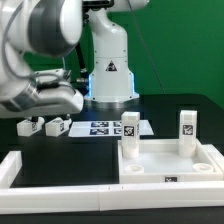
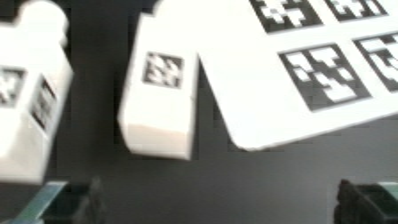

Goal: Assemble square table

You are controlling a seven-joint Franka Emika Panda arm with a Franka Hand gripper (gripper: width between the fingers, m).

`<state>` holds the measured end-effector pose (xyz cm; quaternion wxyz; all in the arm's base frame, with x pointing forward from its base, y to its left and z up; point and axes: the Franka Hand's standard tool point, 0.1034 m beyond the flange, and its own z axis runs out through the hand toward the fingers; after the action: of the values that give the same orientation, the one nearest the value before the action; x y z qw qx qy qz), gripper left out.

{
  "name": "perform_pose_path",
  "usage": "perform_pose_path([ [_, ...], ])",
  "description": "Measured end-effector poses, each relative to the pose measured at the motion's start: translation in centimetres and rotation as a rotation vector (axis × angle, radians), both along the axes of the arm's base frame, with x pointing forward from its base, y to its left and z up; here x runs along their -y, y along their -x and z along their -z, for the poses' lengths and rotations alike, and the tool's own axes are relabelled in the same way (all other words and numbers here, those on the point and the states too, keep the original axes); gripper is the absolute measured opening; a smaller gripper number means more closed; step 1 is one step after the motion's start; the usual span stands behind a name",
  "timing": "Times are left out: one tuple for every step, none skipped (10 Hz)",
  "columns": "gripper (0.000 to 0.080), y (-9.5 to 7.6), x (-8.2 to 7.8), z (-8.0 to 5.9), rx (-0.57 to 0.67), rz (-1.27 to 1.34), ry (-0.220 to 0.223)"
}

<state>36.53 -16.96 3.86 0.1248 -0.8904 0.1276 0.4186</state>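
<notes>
The square table's white tray-like top (image 1: 170, 165) lies at the exterior view's right. Two tagged white legs (image 1: 129, 128) (image 1: 186, 124) stand upright at its far corners. Two more legs (image 1: 30, 127) (image 1: 57, 125) lie loose on the black table at the left. The arm's hand (image 1: 48, 96) hangs just above them. In the wrist view my gripper (image 2: 214, 205) is open with only bare table between its fingertips (image 2: 54, 205). One lying leg (image 2: 164, 95) is just ahead of the jaws. A second leg (image 2: 27, 90) lies beside it, partly cut off by the frame edge.
The marker board (image 1: 100, 128) (image 2: 311, 60) lies flat right beside the loose legs. A long white barrier strip (image 1: 60, 185) runs along the front and another (image 1: 10, 165) along the left. The robot's base (image 1: 110, 75) stands behind the board.
</notes>
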Motion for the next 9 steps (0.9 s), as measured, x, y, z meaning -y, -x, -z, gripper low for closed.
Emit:
perform_pose_path([
  [0.0648, -0.3, -0.2, 0.1, -0.002, -0.008, -0.004],
  [0.0648, -0.4, -0.3, 0.0, 0.002, -0.012, -0.005],
  [0.0648, -0.4, -0.3, 0.1, 0.001, -0.012, -0.006],
  [0.0648, -0.2, -0.3, 0.2, -0.008, -0.006, -0.003],
  [0.0648, 0.9, -0.2, 0.7, -0.055, 0.019, 0.008],
  [0.0648, 1.7, 0.0, 1.1, -0.073, 0.022, 0.006],
  [0.0648, 2.8, -0.1, 1.3, -0.092, 0.031, 0.003],
  [0.0648, 4.1, -0.4, 1.5, -0.115, 0.039, -0.003],
  [0.0648, 4.4, -0.6, 1.7, -0.121, 0.039, -0.004],
])
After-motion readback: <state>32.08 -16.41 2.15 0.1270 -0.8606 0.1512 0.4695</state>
